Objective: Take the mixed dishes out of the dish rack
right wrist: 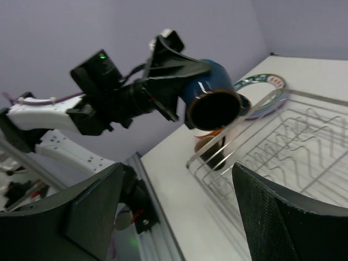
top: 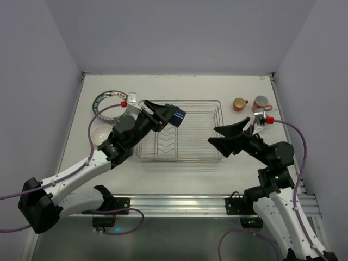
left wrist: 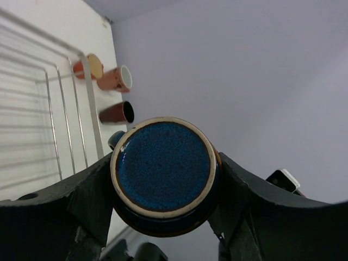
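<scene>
Going left to right on the white table: at the far-left corner there's a dark-rimmed plate lying flat. A purple cable loops over its near edge. Just in front of it sits a bowl, white inside, with the left arm's forearm running right beside it. The left gripper is clamped snug on the blue mug, one finger on each side of it. The mug is tipped on its side up in the air, over the far-left part of the dish rack. Its speckled blue base faces the left wrist cam, and its dark mouth points toward the right arm. The rack itself sits mid-table between the two arms, zigzag dividers running down the middle. The right gripper hangs over the rack's right edge, spread wide with nothing in it, aimed at the mug. Past the rack's far-right corner stand an orange mug and a pink mug, just beside each other. The left wrist cam also catches a maroon mug nearer along that side. Something dark is peeking out behind the blue mug's rim there, can't tell what. In the top view the right arm covers that spot.
</scene>
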### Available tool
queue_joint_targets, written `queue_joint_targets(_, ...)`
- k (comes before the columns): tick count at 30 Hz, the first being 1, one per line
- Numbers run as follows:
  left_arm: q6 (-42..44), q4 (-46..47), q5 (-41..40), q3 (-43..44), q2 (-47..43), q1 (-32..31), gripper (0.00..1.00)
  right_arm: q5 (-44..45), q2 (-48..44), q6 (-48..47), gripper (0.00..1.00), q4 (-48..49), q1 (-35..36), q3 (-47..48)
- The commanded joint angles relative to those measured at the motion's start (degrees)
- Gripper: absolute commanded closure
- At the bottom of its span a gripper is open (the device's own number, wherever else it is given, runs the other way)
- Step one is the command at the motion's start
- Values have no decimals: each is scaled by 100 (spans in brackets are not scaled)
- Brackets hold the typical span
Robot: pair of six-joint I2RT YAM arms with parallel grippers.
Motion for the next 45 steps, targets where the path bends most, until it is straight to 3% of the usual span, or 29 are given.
queue_joint_targets(1,-1782,995,352,-460,-175,-26,100,13,244,336,18,347,642,309)
queue_joint_targets(6,-2276,1215,300,-610,-193,-175,100,927,832,-112,20,-15,1558,846)
queue_joint_targets(12,-2426,1260,185,-627,-131,-254,100,1700,1307,-157,22,177,2033,952)
queue_joint_targets(24,-2593,1304,-17,-750,-105,-333,100,2018,2256,-596,30,599,2473,1189)
queue_joint_targets(34,-2716,1550,106,-926,-43,-333,100,2141,3179,-956,49,836,2781,1628)
queue_joint_targets(37,-2831,1682,106,-1102,-96,-333,100,2106,3268,-1000,69,1091,2790,1585)
queue_joint_targets(38,-2831,1708,89,-1137,-122,-333,100,2088,3285,-1009,91,1179,2790,1567)
queue_joint_targets(39,-2822,1717,71,-1146,-140,-333,100,2088,3285,-1027,99,1206,2790,1558)
queue_joint_targets(43,-2673,1866,1,-1172,-193,-316,100,2071,3084,-1106,100,1583,2790,1261)
queue_joint_targets(45,-2515,1998,-122,-1234,-219,-316,74,2062,2865,-1176,100,1645,2790,1137)
